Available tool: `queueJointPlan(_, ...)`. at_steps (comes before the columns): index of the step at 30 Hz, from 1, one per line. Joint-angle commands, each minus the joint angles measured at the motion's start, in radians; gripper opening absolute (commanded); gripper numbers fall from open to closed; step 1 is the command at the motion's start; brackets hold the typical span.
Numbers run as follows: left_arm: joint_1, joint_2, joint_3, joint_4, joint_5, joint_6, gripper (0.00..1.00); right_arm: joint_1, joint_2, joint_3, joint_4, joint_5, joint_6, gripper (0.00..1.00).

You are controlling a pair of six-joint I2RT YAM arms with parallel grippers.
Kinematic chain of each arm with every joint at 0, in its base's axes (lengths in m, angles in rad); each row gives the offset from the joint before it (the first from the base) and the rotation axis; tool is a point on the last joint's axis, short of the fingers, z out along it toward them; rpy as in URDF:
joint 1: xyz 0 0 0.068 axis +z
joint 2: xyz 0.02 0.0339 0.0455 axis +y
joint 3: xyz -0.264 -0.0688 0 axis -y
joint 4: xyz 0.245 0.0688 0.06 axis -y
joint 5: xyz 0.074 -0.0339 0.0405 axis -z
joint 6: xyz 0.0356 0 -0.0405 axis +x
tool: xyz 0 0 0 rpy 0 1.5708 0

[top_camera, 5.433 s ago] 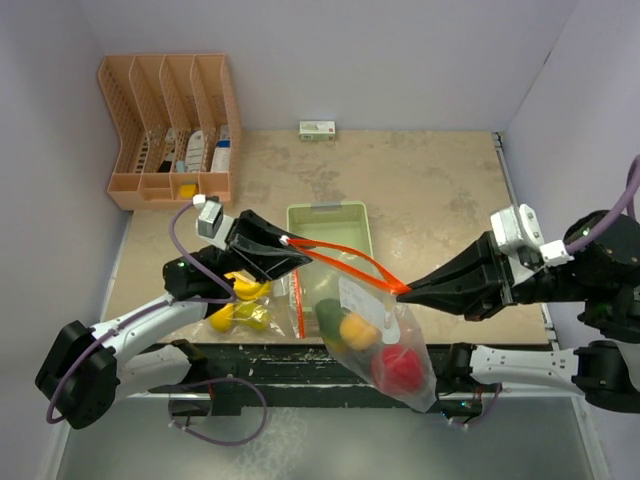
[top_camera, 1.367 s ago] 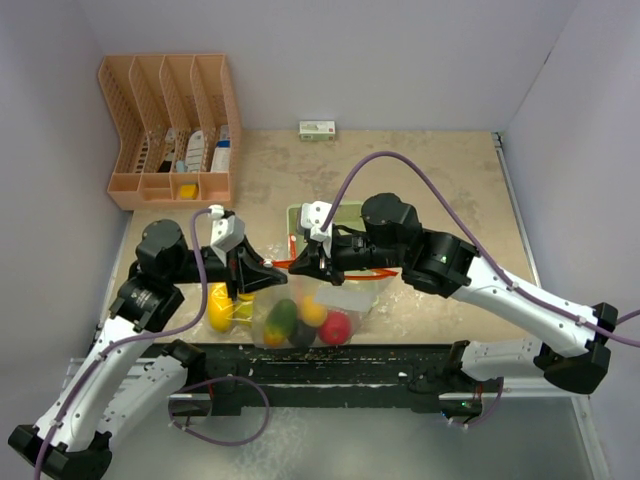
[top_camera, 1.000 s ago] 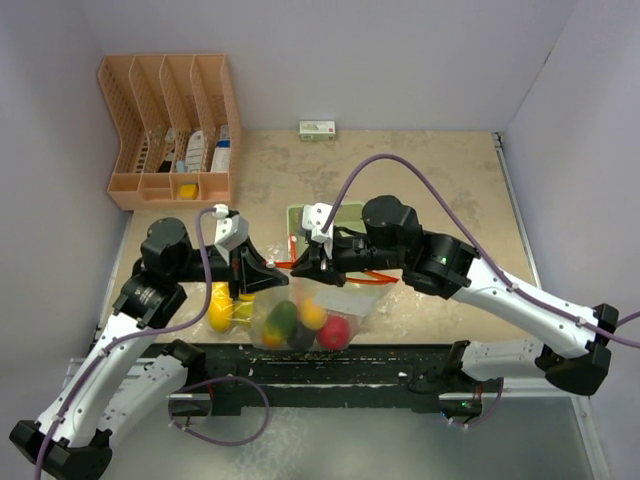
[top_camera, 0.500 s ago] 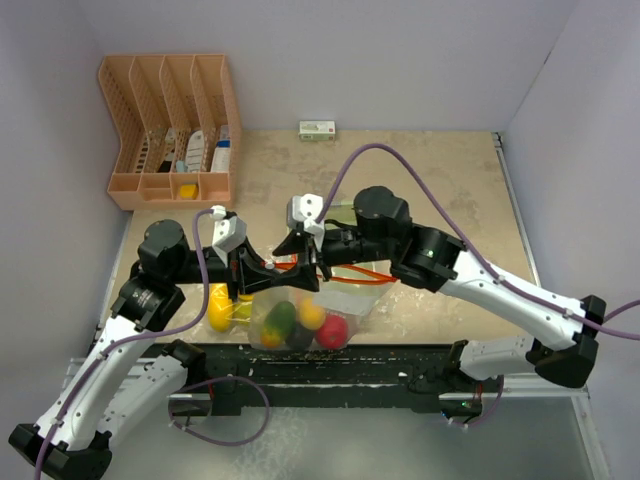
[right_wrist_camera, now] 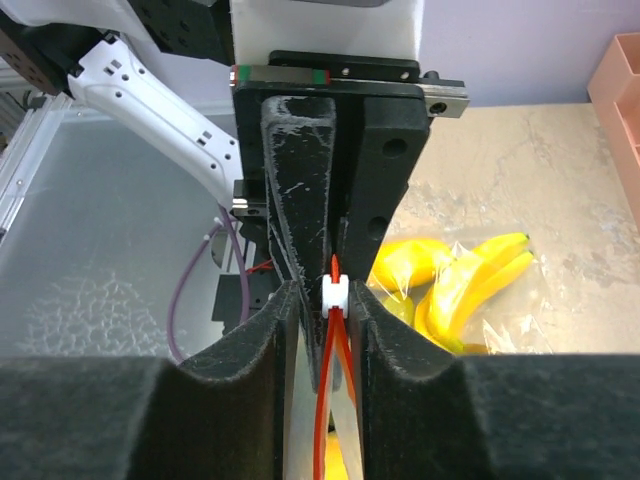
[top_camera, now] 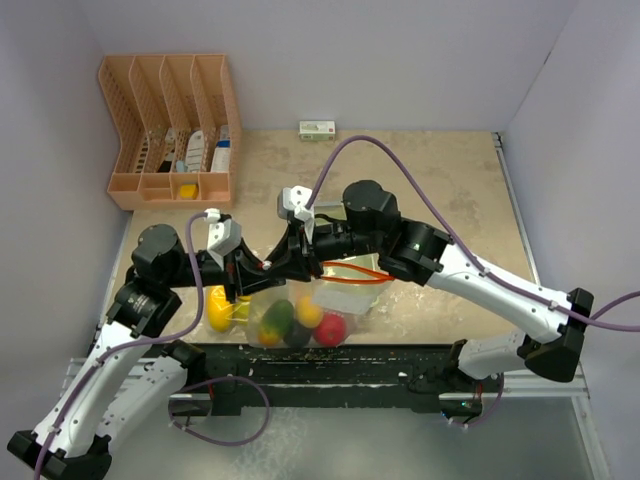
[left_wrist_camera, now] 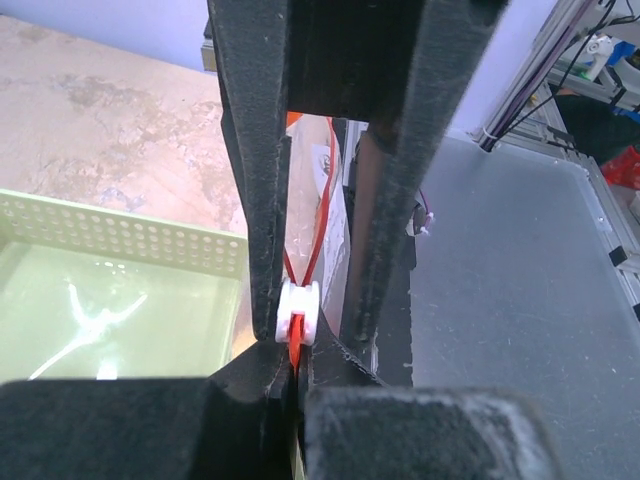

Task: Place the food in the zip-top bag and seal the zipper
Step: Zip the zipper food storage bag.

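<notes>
Both our hands meet at the bag's mouth.
Our left hand (top_camera: 262, 268) and right hand (top_camera: 288, 262) pinch the zipper (left_wrist_camera: 322, 215) of the bag (top_camera: 300, 312).

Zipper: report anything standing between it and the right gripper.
Nothing visible does. The right gripper closes directly on the zipper at its white slider. The left gripper pinches the same zipper just beyond.

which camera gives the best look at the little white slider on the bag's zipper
The left wrist view: the white slider sits centred between the right gripper's fingers, astride the orange-red zipper. The right wrist view shows the white slider smaller, by the right gripper. In the top external view it is only a tiny white dot.
</notes>
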Motion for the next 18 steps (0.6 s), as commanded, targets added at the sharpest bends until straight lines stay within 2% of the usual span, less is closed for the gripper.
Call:
queueJointPlan(1, 0.003, -0.009, 0.014, 0.053, -0.006, 0.011, 0.00, -0.016, 0.015, 0.056, 0.044, -0.065, 0.031, 0.25)
queueJointPlan(6, 0.003, -0.010, 0.016, 0.056, -0.010, 0.013, 0.00, -0.023, 0.032, 0.064, 0.038, -0.103, 0.036, 0.13)
queueJointPlan(10, 0.003, -0.007, 0.017, 0.055, -0.011, 0.015, 0.00, -0.027, 0.043, 0.073, 0.022, -0.119, 0.035, 0.00)
queueJointPlan(18, 0.003, -0.025, 0.020, 0.045, -0.046, 0.018, 0.00, -0.056, 0.028, 0.049, -0.025, -0.093, 0.038, 0.00)
